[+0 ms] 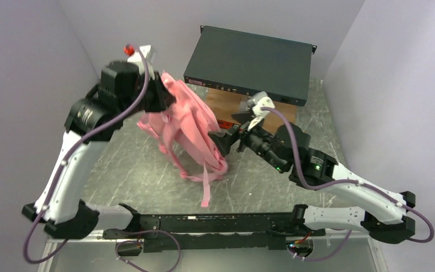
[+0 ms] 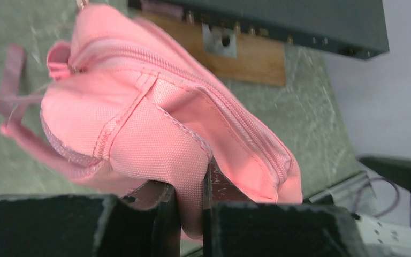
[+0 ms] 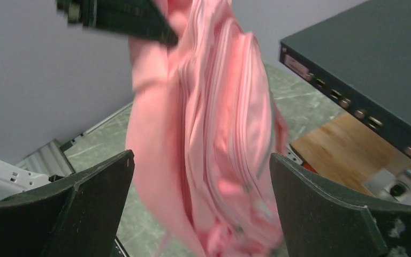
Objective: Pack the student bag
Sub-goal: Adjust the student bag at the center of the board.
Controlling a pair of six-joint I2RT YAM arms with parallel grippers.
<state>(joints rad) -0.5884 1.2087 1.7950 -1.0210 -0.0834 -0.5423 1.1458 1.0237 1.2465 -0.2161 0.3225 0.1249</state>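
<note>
Slippage looks a risk as the left gripper (image 2: pixel 191 187) pinches only a thin fold of the hanging pink backpack (image 2: pixel 155 134) while the right gripper (image 3: pixel 200 158) gapes wide beside it, gripping nothing.

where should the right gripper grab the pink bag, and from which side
Probably the lower edge of the student bag, where zip seams stack, approached from the robot's right. It hangs from the left gripper, pinched on a fabric fold, and the open right gripper straddles that narrow edge.
</note>
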